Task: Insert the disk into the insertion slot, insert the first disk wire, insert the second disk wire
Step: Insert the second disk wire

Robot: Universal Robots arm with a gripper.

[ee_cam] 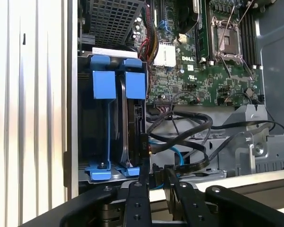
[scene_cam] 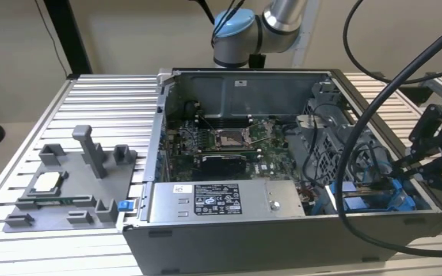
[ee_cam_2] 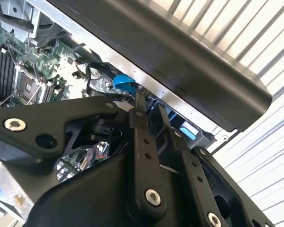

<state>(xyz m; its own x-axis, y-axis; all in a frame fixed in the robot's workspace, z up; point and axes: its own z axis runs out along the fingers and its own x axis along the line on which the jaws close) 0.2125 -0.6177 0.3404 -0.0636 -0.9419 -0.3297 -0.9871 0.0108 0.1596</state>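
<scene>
The end effector (ee_cam: 156,168) sits beside the slotted disk (ee_cam: 134,118); it is open, though whether it holds anything cannot be told; tangled wires (ee_cam: 194,116) could snag it.

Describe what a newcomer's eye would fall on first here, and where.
The open computer case sits in the middle of the ribbed metal table. Two bright blue carriers stand at its corner, on the exterior view's right, where the black tool reaches among black cables.

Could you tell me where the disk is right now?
In the first wrist view, the disk sits edge-on in the insertion slot, beside the motherboard.
</scene>
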